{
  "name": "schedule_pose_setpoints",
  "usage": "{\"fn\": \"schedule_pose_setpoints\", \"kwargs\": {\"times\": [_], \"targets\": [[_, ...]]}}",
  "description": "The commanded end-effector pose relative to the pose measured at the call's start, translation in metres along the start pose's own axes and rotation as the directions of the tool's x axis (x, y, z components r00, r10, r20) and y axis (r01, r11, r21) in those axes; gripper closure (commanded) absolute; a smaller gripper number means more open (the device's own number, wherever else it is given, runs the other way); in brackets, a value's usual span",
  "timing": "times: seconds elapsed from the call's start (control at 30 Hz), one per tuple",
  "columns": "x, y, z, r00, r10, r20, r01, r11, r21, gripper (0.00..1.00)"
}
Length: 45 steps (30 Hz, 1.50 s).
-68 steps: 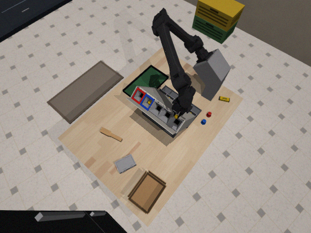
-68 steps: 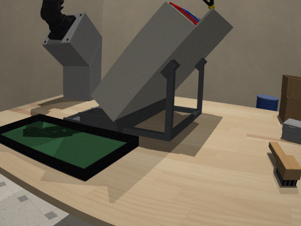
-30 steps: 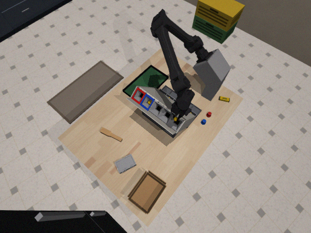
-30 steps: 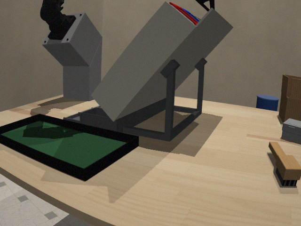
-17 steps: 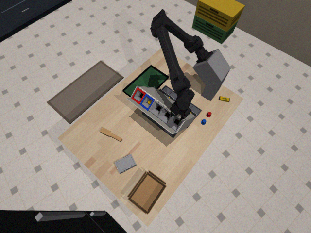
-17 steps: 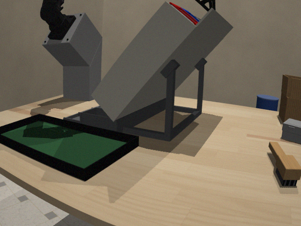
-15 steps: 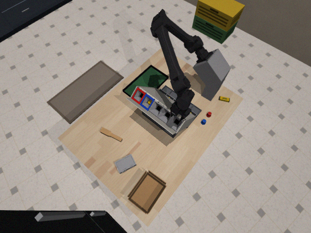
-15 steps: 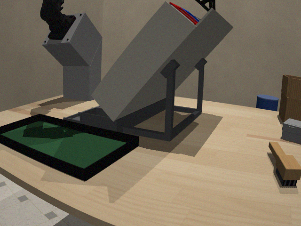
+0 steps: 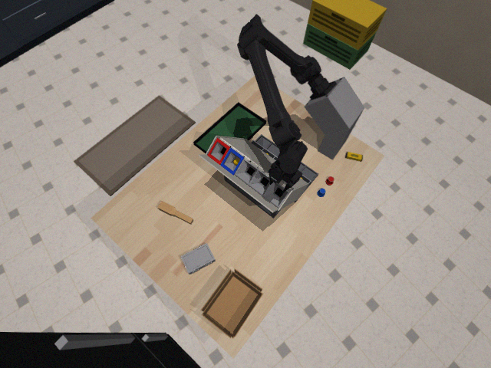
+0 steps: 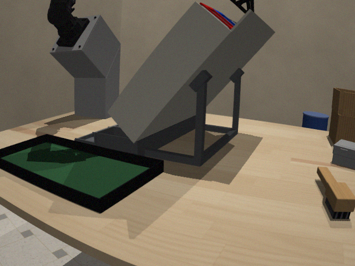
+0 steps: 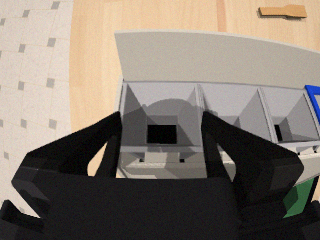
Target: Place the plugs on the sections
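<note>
My gripper (image 9: pixel 279 186) (image 11: pixel 161 119) is open and empty. It hangs close above the end funnel (image 11: pixel 162 134) of the grey funnel row, whose dark hole shows nothing inside. The red-banded funnel (image 9: pixel 217 151) and the blue-banded funnel (image 9: pixel 232 162) (image 11: pixel 313 96) are at the row's other end. A yellow marble (image 9: pixel 236 161) sits in the blue-banded one. The red plug (image 9: pixel 329 180) and the blue plug (image 9: pixel 321 192) (image 10: pixel 314 120) stand on the table beside the rig. The grey cover (image 10: pixel 172 74) hides the pipes. The sections under the arm are mostly hidden.
The green marble tray (image 9: pixel 232 123) (image 10: pixel 86 197) lies behind the rig. A wooden brush (image 9: pixel 175 211) (image 10: pixel 336 194), a grey box (image 9: pixel 197 257), an open cardboard box (image 9: pixel 232 302) and a small yellow block (image 9: pixel 354 156) lie on the table. The arm's grey base (image 9: pixel 334 116) stands at the back.
</note>
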<state>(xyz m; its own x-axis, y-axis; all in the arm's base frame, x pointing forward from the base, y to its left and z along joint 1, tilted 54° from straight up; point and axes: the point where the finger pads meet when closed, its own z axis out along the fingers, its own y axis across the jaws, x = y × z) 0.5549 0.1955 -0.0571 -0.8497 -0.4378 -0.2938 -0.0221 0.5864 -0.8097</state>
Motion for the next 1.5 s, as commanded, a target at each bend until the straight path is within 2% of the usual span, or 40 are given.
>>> {"fn": "schedule_pose_setpoints", "kwargs": {"times": [0.0,1.27,1.47], "targets": [[-0.007,0.0,-0.005,1.0,0.012,0.014,-0.012,1.0,-0.003,0.41],[-0.007,0.0,-0.005,1.0,0.012,0.014,-0.012,1.0,-0.003,0.41],[-0.012,-0.001,-0.015,1.0,0.012,0.014,-0.012,1.0,-0.003,0.41]]}}
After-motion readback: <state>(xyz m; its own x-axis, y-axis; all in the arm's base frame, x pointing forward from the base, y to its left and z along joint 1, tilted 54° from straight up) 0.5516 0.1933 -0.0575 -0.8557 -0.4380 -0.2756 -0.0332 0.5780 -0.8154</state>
